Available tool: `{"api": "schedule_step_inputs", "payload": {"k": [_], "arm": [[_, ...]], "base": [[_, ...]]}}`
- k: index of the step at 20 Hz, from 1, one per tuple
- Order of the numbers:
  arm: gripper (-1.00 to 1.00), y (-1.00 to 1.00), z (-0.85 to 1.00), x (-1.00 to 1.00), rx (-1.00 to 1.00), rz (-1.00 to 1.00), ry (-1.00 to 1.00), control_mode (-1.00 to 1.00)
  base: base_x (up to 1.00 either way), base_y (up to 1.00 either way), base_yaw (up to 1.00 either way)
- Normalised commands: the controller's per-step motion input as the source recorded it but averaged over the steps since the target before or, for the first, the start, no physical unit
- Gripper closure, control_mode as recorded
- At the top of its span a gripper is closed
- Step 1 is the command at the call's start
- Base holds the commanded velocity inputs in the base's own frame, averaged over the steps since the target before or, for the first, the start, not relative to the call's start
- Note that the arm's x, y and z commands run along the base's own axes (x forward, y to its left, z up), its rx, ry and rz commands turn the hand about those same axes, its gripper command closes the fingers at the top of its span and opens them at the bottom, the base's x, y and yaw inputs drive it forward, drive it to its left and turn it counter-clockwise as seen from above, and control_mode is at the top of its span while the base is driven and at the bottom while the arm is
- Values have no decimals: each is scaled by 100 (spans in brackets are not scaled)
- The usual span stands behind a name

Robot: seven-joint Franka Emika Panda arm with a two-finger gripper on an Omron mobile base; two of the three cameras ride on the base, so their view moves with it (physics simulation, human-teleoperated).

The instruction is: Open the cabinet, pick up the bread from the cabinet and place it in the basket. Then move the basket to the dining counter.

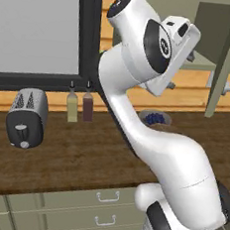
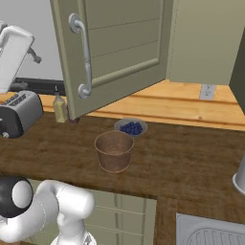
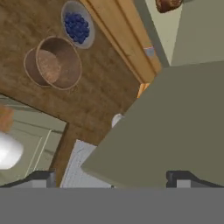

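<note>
Up in the top right of the hand view, the bread (image 3: 168,4) sits inside the cabinet (image 3: 192,35), partly cut by the frame edge. The door (image 2: 115,48) stands swung open in the upper middle of the right base view, its handle (image 2: 82,57) at upper left. The basket (image 2: 114,150) stands empty on the worktop (image 2: 191,158) at centre, just beside the berry bowl (image 2: 130,127). The gripper (image 3: 113,177) is spread wide at the bottom of the hand view, holding nothing. A toaster (image 2: 18,112) sits at left.
</note>
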Motion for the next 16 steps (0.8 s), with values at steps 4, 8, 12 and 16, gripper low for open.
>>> {"api": "schedule_step_inputs", "payload": {"k": [4, 8, 12, 16], "arm": [[-100, -96, -19, 49, -20, -9, 45, -100], [-100, -100, 0, 0, -22, -20, 46, -100], [-100, -100, 0, -75, -28, -21, 15, -100], [-100, -100, 1, -57, -23, -13, 18, -100]], "base": [[0, 0, 0], [0, 0, 0], [0, 0, 0], [0, 0, 0]]}}
